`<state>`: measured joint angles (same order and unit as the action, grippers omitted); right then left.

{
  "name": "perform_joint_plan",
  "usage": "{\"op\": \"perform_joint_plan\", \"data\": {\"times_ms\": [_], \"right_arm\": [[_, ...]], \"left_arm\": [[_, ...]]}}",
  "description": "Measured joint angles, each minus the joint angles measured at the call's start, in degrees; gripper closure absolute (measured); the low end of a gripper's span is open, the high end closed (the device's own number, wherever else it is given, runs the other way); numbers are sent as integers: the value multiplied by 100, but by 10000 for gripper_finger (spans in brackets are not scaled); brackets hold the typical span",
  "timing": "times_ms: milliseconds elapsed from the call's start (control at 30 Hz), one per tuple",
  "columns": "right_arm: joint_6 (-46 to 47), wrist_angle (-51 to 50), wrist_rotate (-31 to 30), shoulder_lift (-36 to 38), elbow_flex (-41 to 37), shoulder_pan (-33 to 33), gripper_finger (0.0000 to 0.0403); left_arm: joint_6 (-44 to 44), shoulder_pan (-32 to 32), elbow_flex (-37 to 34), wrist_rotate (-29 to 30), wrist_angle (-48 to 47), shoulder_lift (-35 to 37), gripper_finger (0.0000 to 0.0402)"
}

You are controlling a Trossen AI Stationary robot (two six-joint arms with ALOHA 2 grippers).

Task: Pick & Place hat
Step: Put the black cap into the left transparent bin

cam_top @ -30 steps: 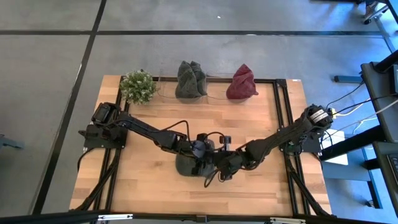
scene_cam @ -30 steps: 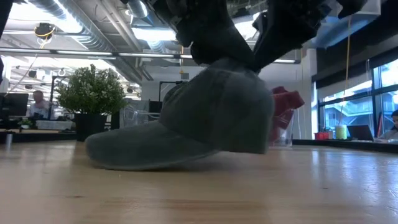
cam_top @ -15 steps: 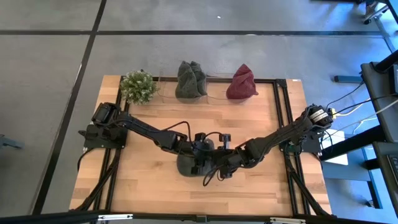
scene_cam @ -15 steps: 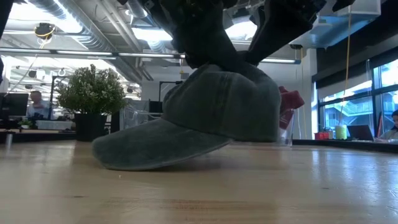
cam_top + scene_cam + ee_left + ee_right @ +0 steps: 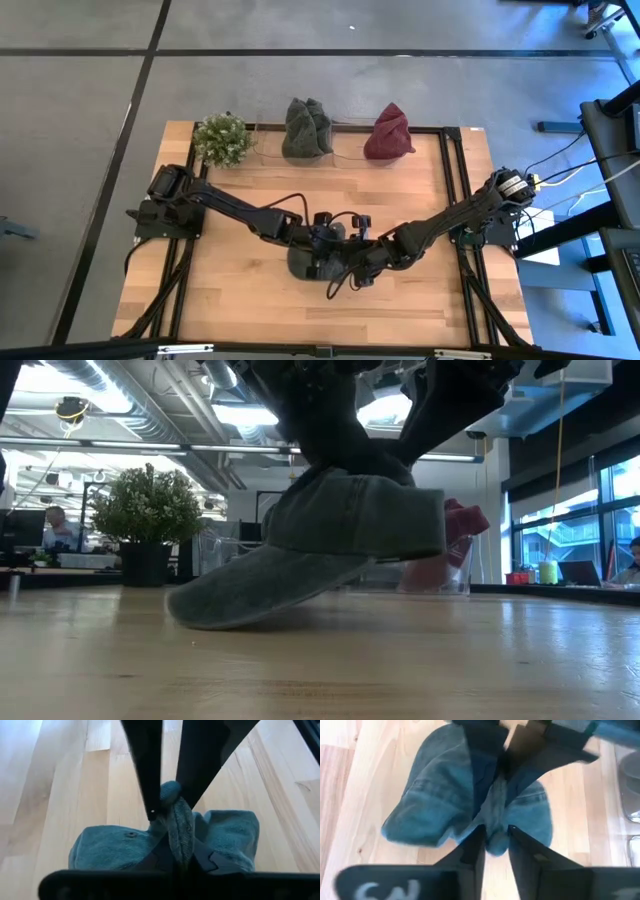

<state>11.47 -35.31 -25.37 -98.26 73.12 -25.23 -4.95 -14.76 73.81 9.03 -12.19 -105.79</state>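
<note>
Grey cap (image 5: 340, 540) has risen at its back, brim still touching table (image 5: 230, 300). I see left gripper (image 5: 167, 810) and right gripper (image 5: 495, 837) both clamped on its crown fold. Potted plant (image 5: 222, 139), two bagged hats behind.

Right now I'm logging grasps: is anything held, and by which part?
Both the left gripper and the right gripper pinch the grey denim cap by a bunched fold of its crown.

Both arms meet over the cap (image 5: 305, 262) at the table's (image 5: 230, 300) middle, crossing the centre. The plant (image 5: 222, 138), grey hat (image 5: 307, 127) and red hat (image 5: 389, 133) line the far edge. Bare wood lies open near the front and at both sides.
</note>
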Motion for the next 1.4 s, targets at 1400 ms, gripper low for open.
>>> {"op": "perform_joint_plan", "data": {"times_ms": [1400], "right_arm": [[608, -1991, -3156, 2293, 57, 1695, 219]], "left_arm": [[3335, 5611, 211, -2874, -1058, 3182, 392]]}}
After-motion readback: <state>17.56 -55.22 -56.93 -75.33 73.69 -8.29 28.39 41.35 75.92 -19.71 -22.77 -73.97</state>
